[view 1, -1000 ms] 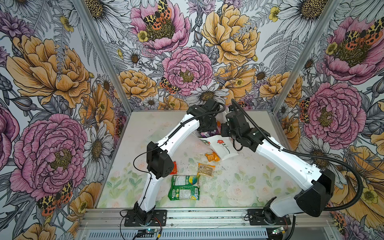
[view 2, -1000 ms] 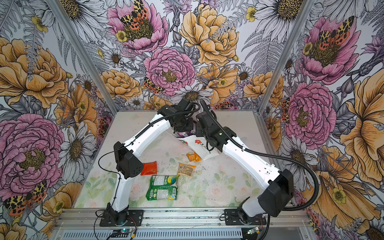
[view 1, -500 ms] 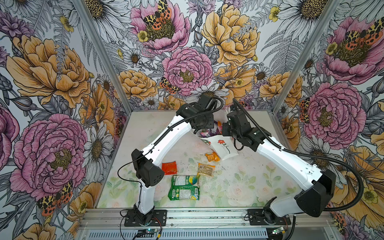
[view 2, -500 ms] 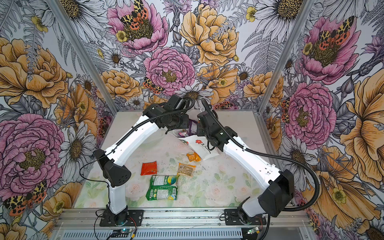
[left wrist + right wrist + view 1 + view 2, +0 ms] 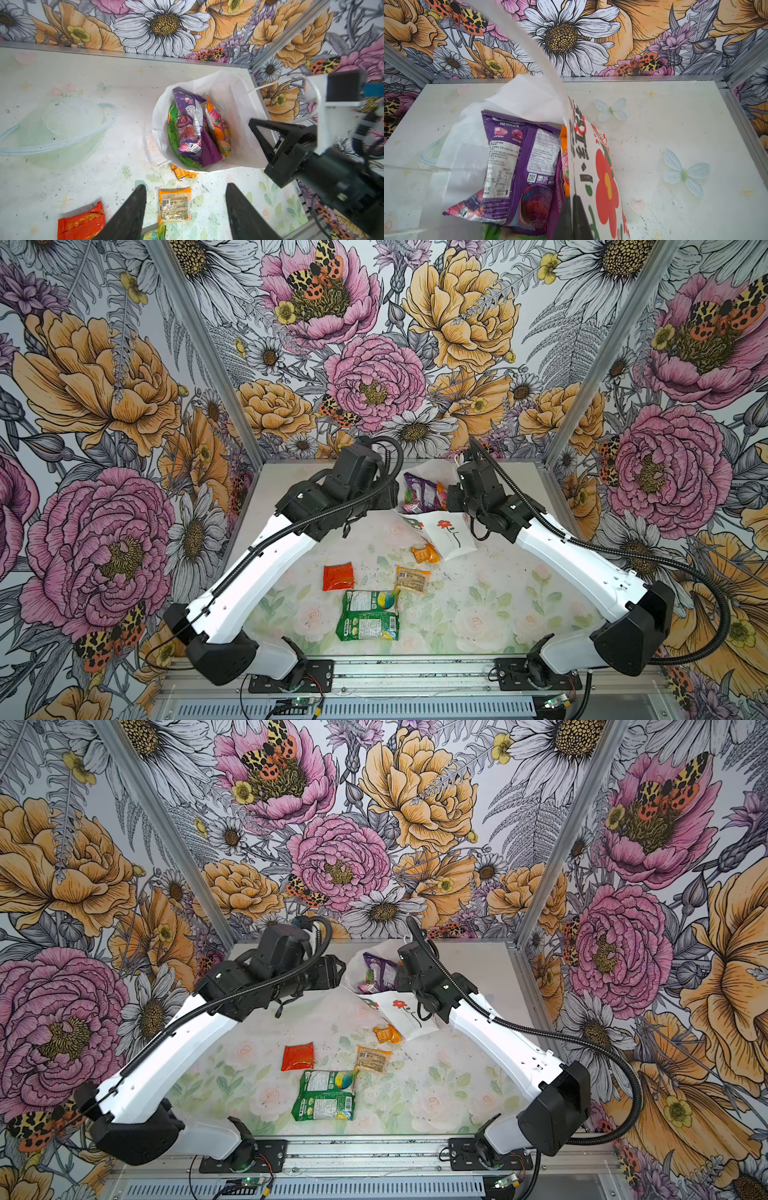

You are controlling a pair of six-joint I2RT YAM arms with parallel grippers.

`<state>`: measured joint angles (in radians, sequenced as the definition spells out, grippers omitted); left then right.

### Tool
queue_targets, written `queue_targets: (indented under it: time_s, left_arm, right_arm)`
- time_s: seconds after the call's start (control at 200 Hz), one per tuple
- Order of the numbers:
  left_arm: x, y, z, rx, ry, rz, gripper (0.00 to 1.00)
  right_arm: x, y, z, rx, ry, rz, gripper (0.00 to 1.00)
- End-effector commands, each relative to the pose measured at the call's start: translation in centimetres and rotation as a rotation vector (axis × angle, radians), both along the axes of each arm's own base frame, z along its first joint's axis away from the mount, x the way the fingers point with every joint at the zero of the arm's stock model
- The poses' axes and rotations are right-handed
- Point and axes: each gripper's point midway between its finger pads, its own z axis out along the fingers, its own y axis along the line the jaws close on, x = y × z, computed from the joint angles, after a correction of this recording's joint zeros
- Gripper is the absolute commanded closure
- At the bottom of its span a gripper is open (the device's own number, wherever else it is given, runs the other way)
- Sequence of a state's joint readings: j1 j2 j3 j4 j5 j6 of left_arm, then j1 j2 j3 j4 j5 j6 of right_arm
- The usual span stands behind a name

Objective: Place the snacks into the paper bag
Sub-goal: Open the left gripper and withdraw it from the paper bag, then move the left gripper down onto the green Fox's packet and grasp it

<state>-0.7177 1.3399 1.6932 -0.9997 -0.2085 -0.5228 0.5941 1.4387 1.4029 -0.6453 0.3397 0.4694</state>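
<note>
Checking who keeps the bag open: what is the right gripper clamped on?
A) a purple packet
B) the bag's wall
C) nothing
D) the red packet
B: the right wrist view shows the right gripper shut on the bag at its printed wall.

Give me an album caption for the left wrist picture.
Open left hand faces a white paper bag holding purple, green and orange snacks.

We count one paper bag (image 5: pixel 239 124) and eight snacks (image 5: pixel 326 1096). Four sit inside: two purple (image 5: pixel 190 124) (image 5: pixel 209 155), one orange (image 5: pixel 218 128), one green (image 5: pixel 173 141). Four lie outside: one red (image 5: pixel 338 576), one green (image 5: pixel 369 615), two orange (image 5: pixel 425 553) (image 5: pixel 411 579).
</note>
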Motion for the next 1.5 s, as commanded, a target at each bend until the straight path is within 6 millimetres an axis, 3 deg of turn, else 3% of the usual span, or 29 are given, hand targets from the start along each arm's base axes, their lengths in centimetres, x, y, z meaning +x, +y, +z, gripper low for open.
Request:
queue_targets:
  time_s: [0.0,0.2,0.3,0.51,0.766,1.126,1.491]
  left_arm:
    - [-0.4,3.1,-1.1,0.010,-0.017,0.061,0.35]
    - [-2.8,10.6,-8.3,0.054,0.148,0.182,0.28]
    - [-4.4,11.6,-11.3,0.011,0.230,0.206,0.22]
    - [-6.4,11.4,-19.8,-0.010,0.430,0.295,0.13]
    - [-8.6,9.3,-25.1,0.033,0.532,0.223,0.07]
    - [-12.2,8.3,-30.7,0.149,0.650,0.185,0.07]
    - [-13.0,6.3,-34.3,0.159,0.715,0.117,0.15]
  right_arm:
    - [0.1,-0.3,3.3,0.049,-0.102,-0.004,1.00]
    - [0.0,-0.7,2.7,0.031,-0.094,-0.009,1.00]
    - [-0.1,-1.1,2.3,0.022,-0.087,-0.015,1.00]
    - [-0.1,-1.6,1.4,0.020,-0.070,-0.028,1.00]
    - [-0.3,-1.8,0.7,0.022,-0.055,-0.028,1.00]
    - [-0.1,-2.1,0.6,0.022,-0.051,-0.036,1.00]
    - [-0.2,-2.0,0.3,0.031,-0.044,-0.032,1.00]
